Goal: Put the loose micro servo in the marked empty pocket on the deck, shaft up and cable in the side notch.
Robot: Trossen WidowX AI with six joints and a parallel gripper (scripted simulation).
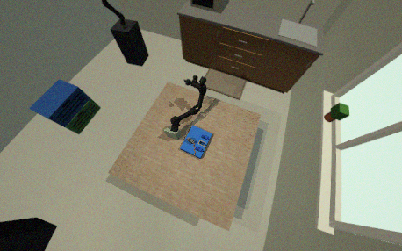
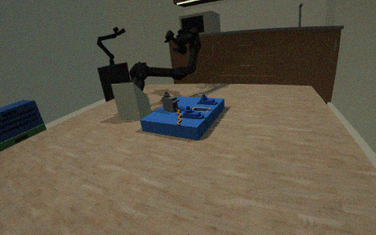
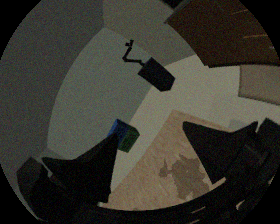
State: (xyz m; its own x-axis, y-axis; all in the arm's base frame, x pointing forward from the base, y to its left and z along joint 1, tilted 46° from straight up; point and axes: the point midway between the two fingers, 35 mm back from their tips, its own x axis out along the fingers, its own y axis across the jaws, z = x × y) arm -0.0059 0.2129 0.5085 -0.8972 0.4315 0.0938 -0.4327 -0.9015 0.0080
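Observation:
The blue deck (image 1: 206, 147) (image 2: 164, 123) lies on the wooden table next to the arm's base. The loose grey micro servo (image 2: 169, 103) (image 1: 190, 140) stands upright on the deck's near left part, and its orange cable (image 2: 179, 117) runs over the deck towards the front edge. The empty pocket is marked by a white outline (image 2: 201, 107) further back on the deck. Blue servos (image 2: 205, 99) (image 2: 190, 112) sit in other pockets. My gripper (image 1: 191, 81) (image 2: 172, 38) (image 3: 150, 131) is open and empty. It is raised high above the table, behind the deck and far from the servo.
The arm's grey base block (image 2: 129, 100) stands left of the deck. A blue and green box (image 1: 66, 105) (image 2: 10, 123) lies off to the left. A black stand (image 1: 129, 41) (image 2: 112, 74) and a brown cabinet (image 1: 246, 57) (image 2: 267, 57) are behind the table (image 1: 184, 184).

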